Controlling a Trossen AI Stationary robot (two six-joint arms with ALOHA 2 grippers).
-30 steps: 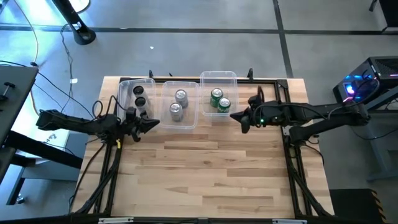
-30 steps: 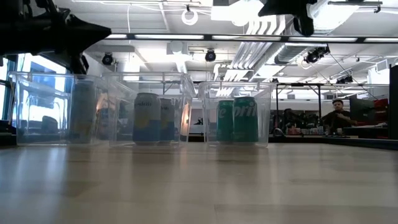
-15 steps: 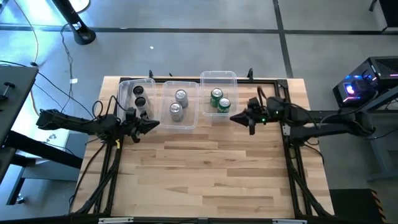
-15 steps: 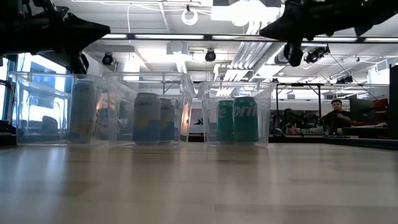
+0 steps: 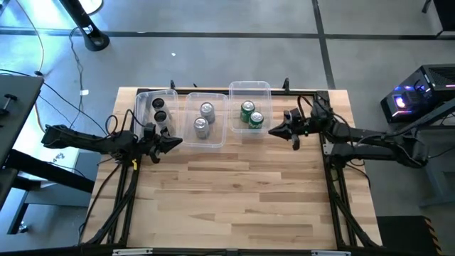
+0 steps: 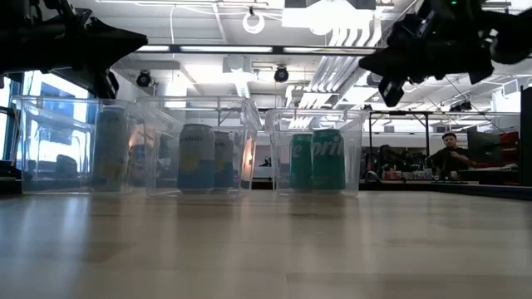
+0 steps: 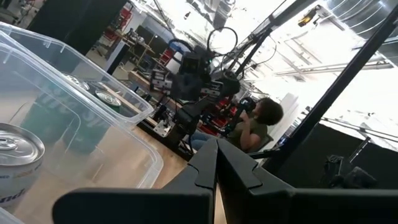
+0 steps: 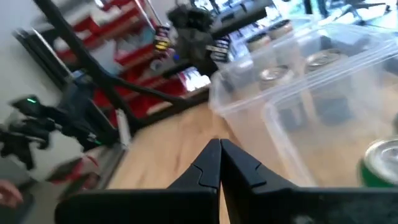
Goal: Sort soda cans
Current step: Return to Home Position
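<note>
Three clear bins stand in a row along the table's far edge. The left bin [image 5: 158, 112] holds two pale cans [image 5: 158, 109]. The middle bin [image 5: 205, 139] holds two silver cans [image 5: 204, 118]. The right bin [image 5: 249, 88] holds two green cans [image 5: 252, 114], which stand upright on the bin floor in the low view [image 6: 317, 159]. My left gripper [image 5: 178, 141] hovers shut just near of the gap between the left and middle bins. My right gripper [image 5: 271, 131] hovers shut just right of the green cans' bin, above the table [image 6: 366, 63]. Both wrist views show the fingers closed, left [image 7: 216, 149] and right [image 8: 219, 147].
Bare wood [image 5: 234, 192] fills the table's near half. Black frame rails run along the table's left and right edges [image 5: 334, 192]. A person [image 6: 450, 149] sits in the room far beyond the table. The bins' walls stand close together.
My right gripper has come down a little but is still well above the bins' rims, and has drawn back slightly toward the table's right edge while staying shut. The cans and bins have not moved.
</note>
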